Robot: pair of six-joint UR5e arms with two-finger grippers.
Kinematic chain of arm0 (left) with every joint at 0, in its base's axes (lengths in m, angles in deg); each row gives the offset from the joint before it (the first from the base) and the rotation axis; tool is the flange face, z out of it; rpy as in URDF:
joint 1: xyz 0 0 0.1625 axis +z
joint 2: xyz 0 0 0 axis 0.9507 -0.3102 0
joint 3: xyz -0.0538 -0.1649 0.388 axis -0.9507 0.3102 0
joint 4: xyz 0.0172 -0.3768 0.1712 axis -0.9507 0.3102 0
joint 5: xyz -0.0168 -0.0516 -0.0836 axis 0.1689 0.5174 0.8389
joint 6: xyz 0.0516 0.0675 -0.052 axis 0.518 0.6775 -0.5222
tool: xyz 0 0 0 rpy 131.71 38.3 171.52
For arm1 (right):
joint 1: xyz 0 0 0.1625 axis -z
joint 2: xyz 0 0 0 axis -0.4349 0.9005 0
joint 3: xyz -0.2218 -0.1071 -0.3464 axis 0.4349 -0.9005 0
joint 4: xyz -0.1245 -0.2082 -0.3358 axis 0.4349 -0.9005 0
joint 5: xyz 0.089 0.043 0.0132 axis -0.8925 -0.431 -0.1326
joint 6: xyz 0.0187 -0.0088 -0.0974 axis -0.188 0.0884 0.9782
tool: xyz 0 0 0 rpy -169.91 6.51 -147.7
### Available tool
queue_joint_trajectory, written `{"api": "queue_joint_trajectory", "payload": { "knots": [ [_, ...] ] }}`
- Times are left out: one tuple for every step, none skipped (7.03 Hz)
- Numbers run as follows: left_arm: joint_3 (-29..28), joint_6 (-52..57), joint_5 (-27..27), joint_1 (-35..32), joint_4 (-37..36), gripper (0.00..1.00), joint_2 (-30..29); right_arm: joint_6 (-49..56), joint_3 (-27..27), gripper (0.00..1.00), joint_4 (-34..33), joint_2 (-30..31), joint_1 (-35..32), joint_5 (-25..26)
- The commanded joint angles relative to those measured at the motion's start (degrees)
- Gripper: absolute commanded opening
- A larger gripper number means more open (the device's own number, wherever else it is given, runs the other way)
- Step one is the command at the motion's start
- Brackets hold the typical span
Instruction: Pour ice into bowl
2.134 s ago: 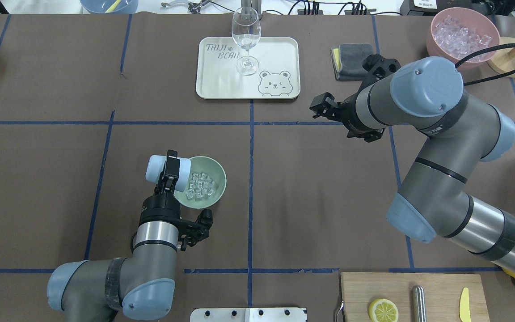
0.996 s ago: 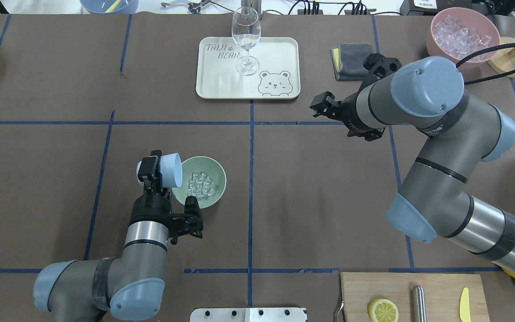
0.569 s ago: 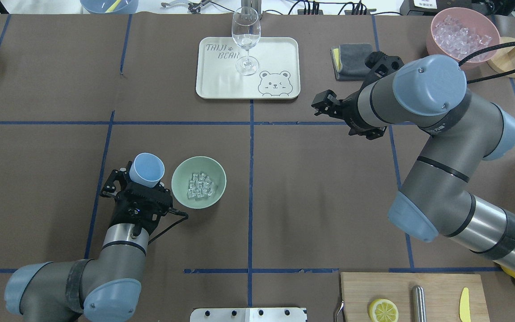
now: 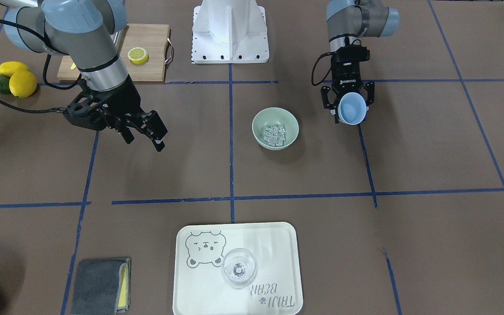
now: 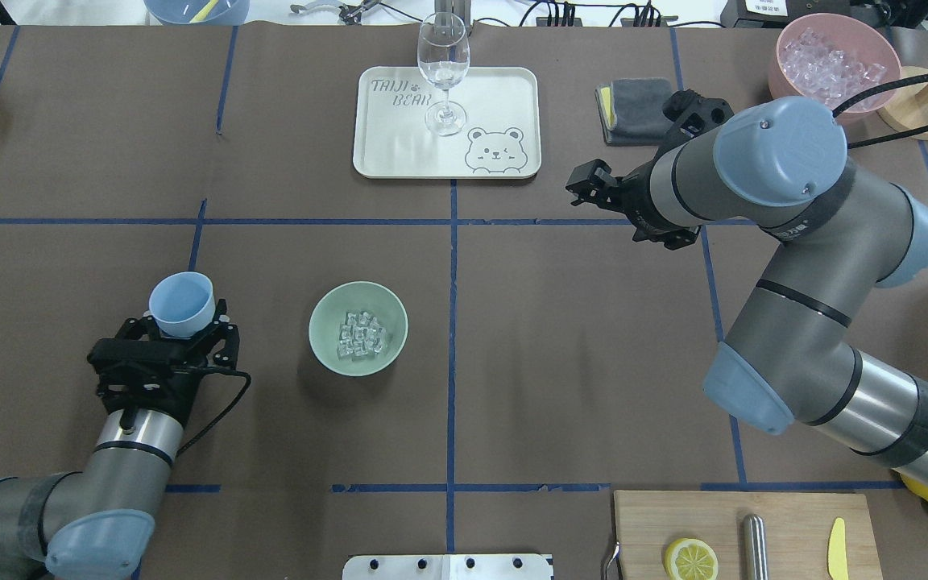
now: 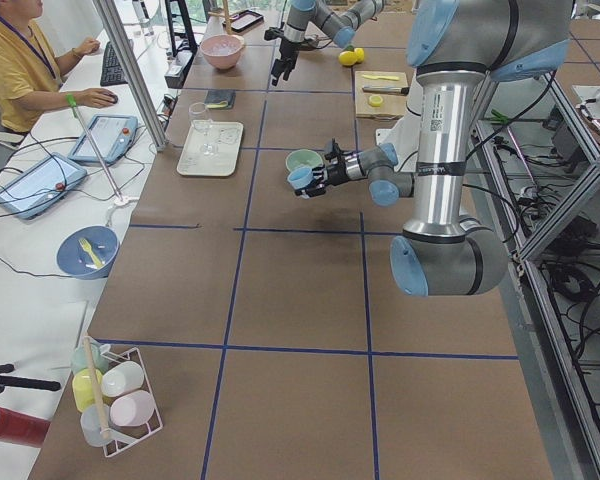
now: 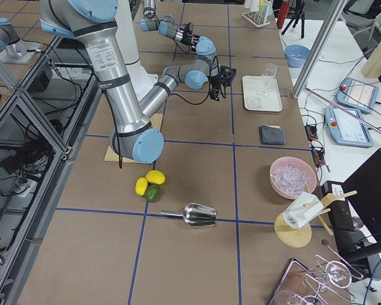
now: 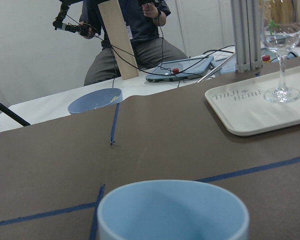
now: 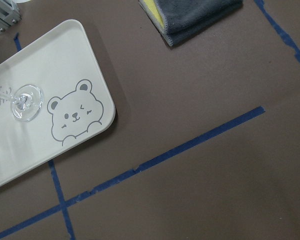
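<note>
Finding: the ice point(image 5: 362, 340) lies in the bowl point(image 5: 327, 316) on the table point(image 5: 561, 338); pour judged complete. Left jaws grip the blue cup point(image 5: 181, 302) upright (apparently empty), apart from the bowl. Right jaws open, idle near the tray point(image 5: 387, 137). Recommended: lower the cup straight, level, and release only once its base sits on the table
</note>
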Motion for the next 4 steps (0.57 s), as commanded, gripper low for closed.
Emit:
{"api": "queue_joint_trajectory", "payload": {
  "knots": [
    [-6.21, 0.05, -6.72, -0.05, 12.48, 0.00, 5.43, 0.00, 0.35, 1.00, -0.22, 0.00, -0.22, -0.07],
    [-6.66, -0.82, -7.99, -0.14, 12.58, 0.00, 5.71, 0.00, 0.44, 1.00, -0.22, -0.26, -0.40, -0.16],
    [-9.71, -5.01, -11.83, -0.14, 12.58, 0.00, 6.76, 0.00, 0.79, 1.00, -0.31, -0.17, -0.49, -0.16],
    [-12.44, -11.49, -13.17, -0.23, 12.58, 0.00, 6.77, 0.00, 0.88, 1.00, -0.31, -0.17, -0.57, -0.16]
  ]
}}
